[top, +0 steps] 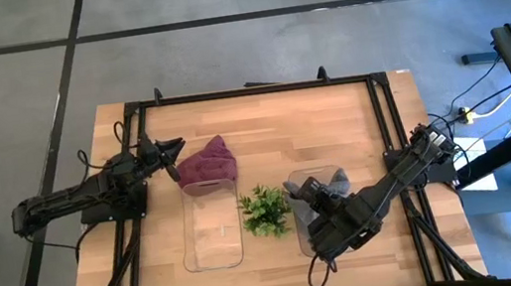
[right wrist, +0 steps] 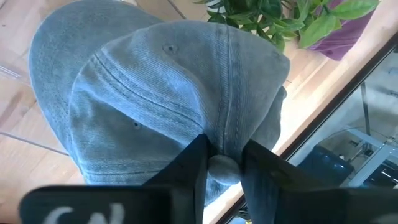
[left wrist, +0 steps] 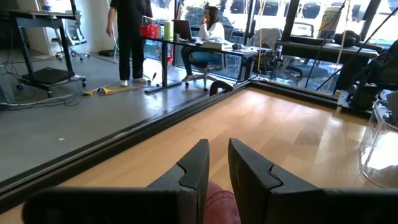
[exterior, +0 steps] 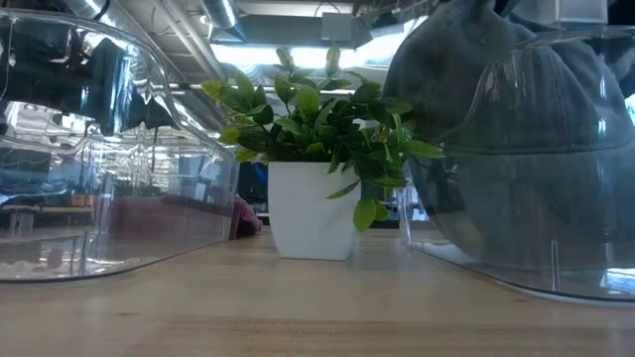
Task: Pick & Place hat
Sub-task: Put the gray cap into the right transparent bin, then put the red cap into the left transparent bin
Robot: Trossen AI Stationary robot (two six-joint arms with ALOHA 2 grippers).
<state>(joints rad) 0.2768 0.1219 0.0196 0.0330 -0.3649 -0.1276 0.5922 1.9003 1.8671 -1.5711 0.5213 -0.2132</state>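
Observation:
A grey-blue denim cap (right wrist: 155,93) shows in the right wrist view and in the high view (top: 333,181), over the right clear tub (top: 311,238). In the low view the cap (exterior: 516,149) reaches down behind that tub's wall. My right gripper (right wrist: 224,163) is shut on it. A maroon hat (top: 208,162) lies at the far end of the left clear tub (top: 213,231). My left gripper (top: 175,154) is above the hat's left side, empty. Its wrist view shows only a strip of the maroon hat (left wrist: 219,198). My left gripper holds nothing between its two fingers, coming nearly level from the table's left. The rest of the hat is hidden below the fingers in that view. My right gripper pinches the round button (right wrist: 222,168) on top of the cap's crown between its two fingers, with cloth gathered around it. The fingers come from above, slanting from the table's right. The cap hangs below them, crown up, with its lower part inside the right tub.
A small leafy plant in a white pot (exterior: 316,213) stands between the two clear tubs, also seen from above (top: 265,210). Black rails frame the table (top: 390,134). Bare wood lies along the far edge (top: 282,114). People stand and sit at desks beyond the table (left wrist: 208,31).

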